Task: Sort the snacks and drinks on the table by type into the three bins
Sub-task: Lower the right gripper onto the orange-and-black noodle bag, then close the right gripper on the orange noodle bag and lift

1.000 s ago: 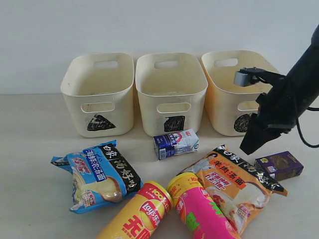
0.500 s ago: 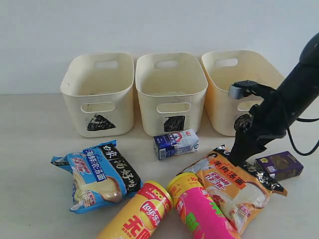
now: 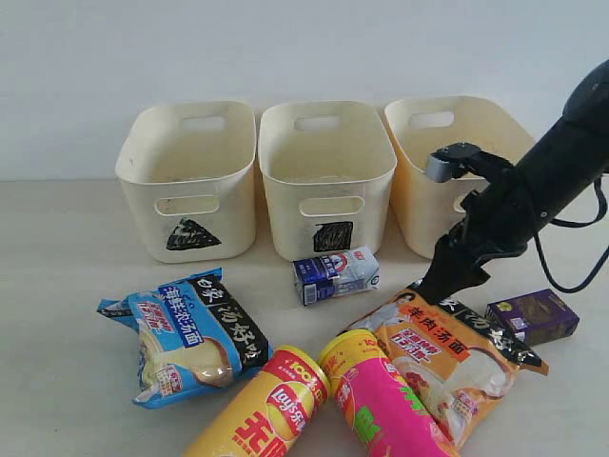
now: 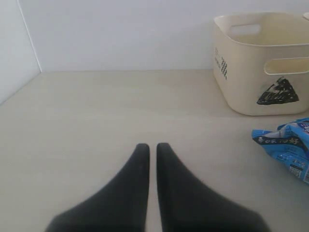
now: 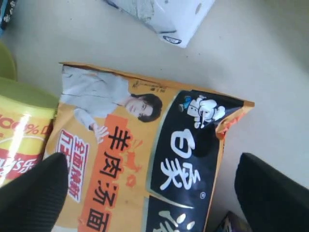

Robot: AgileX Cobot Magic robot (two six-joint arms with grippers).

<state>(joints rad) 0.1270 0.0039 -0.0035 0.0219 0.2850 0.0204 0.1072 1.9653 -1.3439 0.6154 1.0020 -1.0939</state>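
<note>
My right gripper [image 3: 433, 286] hangs open just over the top end of the orange packet [image 3: 447, 357]; in the right wrist view its fingers [image 5: 273, 193] straddle the orange packet's [image 5: 135, 159] black band without touching. The purple carton [image 3: 533, 316] lies right of it, the blue-and-white carton [image 3: 335, 274] left. The pink-green tube [image 3: 381, 400], the yellow-red tube [image 3: 266, 409] and the blue packet [image 3: 186, 333] lie in front. Behind stand the triangle bin [image 3: 190, 181], square bin [image 3: 326, 176] and circle bin [image 3: 447, 171]. My left gripper [image 4: 152, 147] is shut over bare table.
In the left wrist view the triangle bin [image 4: 260, 63] and a corner of the blue packet [image 4: 287, 145] lie ahead, with a white wall behind. The right arm's cable [image 3: 580, 276] loops over the purple carton.
My right arm has swung down and to the left, from in front of the circle bin to just above the orange packet's top end.
</note>
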